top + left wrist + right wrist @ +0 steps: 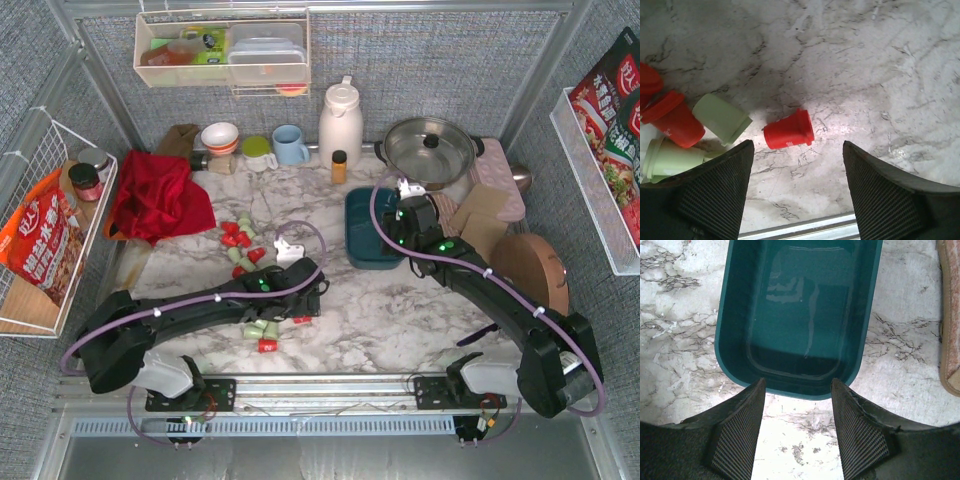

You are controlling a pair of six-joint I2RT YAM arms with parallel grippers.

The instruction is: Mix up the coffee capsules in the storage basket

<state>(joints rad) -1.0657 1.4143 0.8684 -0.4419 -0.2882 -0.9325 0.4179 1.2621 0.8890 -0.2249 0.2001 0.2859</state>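
Note:
The dark teal storage basket [362, 258] stands right of centre, and in the right wrist view [727, 320] it holds nothing. My right gripper [400, 222] [797, 390] is open and empty, just off the basket's short end. Red and mint green coffee capsules lie on the marble in two groups: one at mid-left [240, 240], one near the front [262, 332]. My left gripper [308, 305] [799, 152] is open and empty over the front group. A red capsule [789, 130] lies on its side just beyond its fingertips. A green capsule [722, 118] and another red one [674, 120] lie to the left.
A red cloth [150, 195] lies at the back left. A bowl, blue mug [290, 145], white jug [340, 122], amber bottle [339, 165] and lidded pot [430, 148] line the back. A round wooden board [530, 270] lies right; white wire baskets hang on both side walls.

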